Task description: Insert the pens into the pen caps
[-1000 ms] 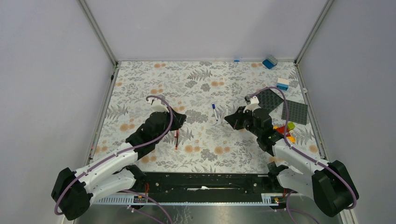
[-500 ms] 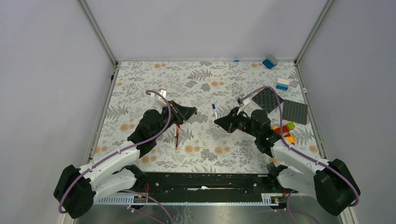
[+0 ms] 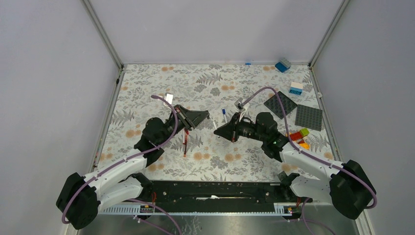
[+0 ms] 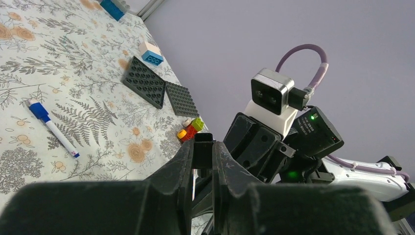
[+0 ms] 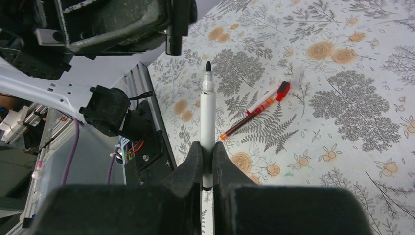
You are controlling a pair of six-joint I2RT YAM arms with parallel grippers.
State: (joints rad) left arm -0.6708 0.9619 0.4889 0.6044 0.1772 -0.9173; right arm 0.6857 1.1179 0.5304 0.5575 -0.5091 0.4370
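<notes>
My left gripper (image 3: 205,117) is shut on a short black pen cap (image 4: 203,149), held above the table with its fingertips towards the right arm. My right gripper (image 3: 217,131) is shut on a white pen (image 5: 208,115) whose black tip (image 5: 208,66) points at the cap (image 5: 174,43). A small gap separates tip and cap. In its own view the right gripper (image 5: 208,149) clamps the barrel near its rear end. A red pen (image 3: 185,143) lies on the mat below the left gripper and shows in the right wrist view (image 5: 254,108). A white pen with a blue end (image 3: 224,115) lies behind the grippers.
Two dark baseplates (image 3: 280,104) (image 3: 309,117) lie at the right. Coloured toy bricks (image 3: 299,136) sit near the right arm. A white and blue brick (image 3: 295,88) and a blue brick (image 3: 283,64) lie at the far right. The black rail (image 3: 215,190) runs along the near edge.
Both grippers have moved towards each other over the middle of the mat. The right one swung left with the pen. The left one reached right with the cap.
</notes>
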